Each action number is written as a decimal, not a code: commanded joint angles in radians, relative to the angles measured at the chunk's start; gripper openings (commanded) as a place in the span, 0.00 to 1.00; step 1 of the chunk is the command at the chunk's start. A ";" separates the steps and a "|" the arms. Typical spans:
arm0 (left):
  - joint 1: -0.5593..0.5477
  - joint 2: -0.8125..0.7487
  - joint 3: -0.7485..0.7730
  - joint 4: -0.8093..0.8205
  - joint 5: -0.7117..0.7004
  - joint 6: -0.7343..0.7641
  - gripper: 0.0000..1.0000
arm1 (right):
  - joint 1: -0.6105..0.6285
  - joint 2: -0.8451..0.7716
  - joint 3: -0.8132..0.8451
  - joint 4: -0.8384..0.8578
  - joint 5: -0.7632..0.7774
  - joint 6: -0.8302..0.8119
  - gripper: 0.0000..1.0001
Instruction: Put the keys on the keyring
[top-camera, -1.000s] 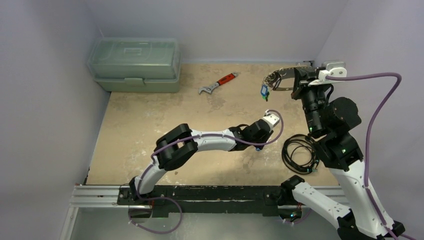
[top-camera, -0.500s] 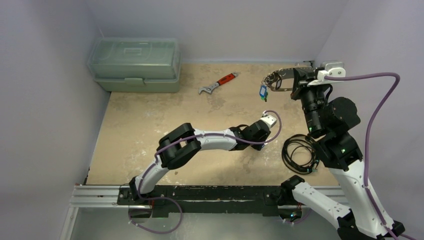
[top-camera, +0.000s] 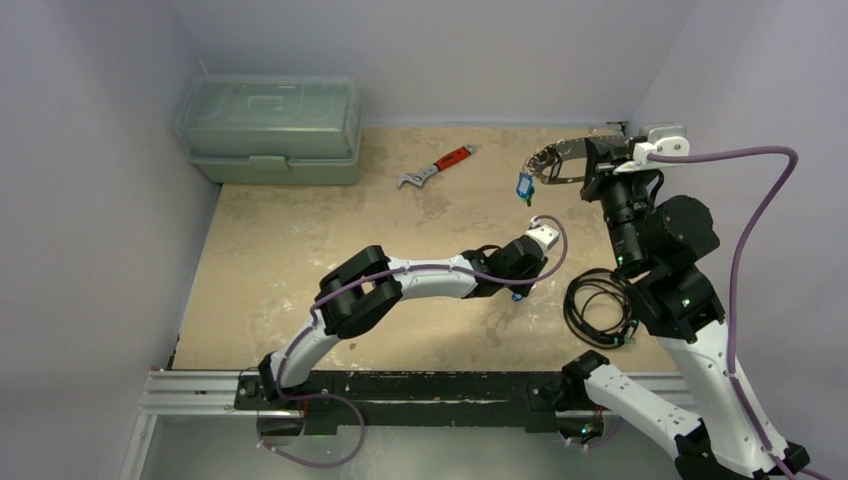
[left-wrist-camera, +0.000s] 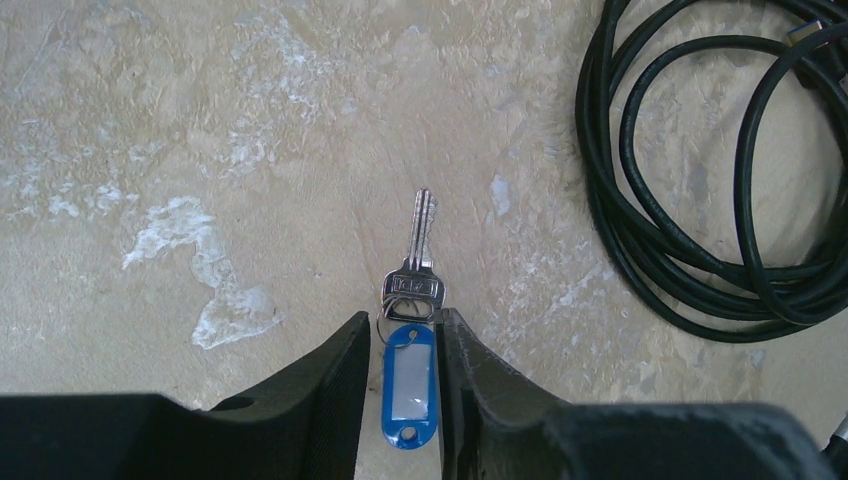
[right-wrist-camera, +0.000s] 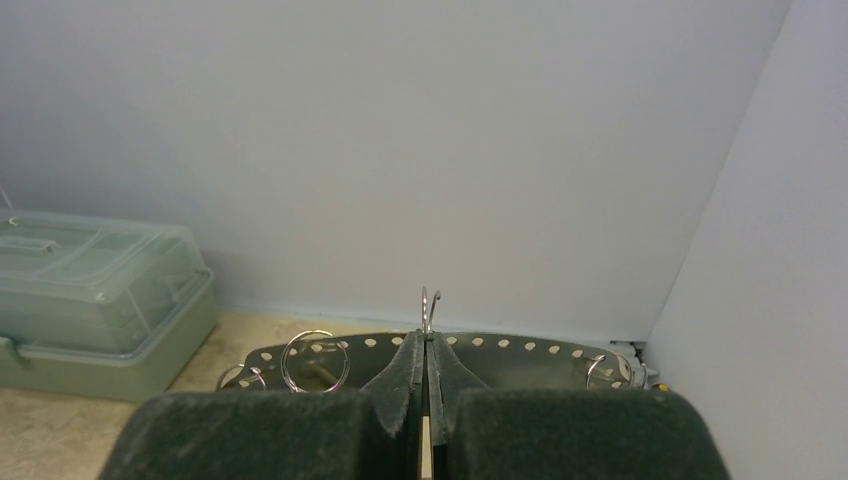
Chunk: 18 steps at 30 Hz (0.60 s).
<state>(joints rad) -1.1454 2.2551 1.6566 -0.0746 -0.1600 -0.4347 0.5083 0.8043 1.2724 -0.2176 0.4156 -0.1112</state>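
Key inside low, ajar left hand; keyring tight in high right hand.

Your left arm wore white shells between chunky black joint housings, and a purple cable looped out at its base. Your right arm matched it, with small green lights on its black joints and a long purple cable arching overhead. The left pincer and right pincer each had matte black, wedge-shaped fingers.
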 joint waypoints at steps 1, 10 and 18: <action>0.006 0.021 0.041 0.007 0.010 -0.009 0.28 | -0.005 -0.011 0.009 0.057 -0.018 0.011 0.00; 0.006 0.038 0.045 0.002 -0.001 -0.002 0.17 | -0.006 -0.011 0.008 0.056 -0.024 0.013 0.00; 0.006 0.036 0.035 0.019 0.004 0.002 0.04 | -0.005 -0.010 0.008 0.056 -0.026 0.013 0.00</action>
<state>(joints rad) -1.1454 2.2822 1.6646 -0.0841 -0.1596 -0.4347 0.5083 0.8040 1.2720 -0.2180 0.4007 -0.1074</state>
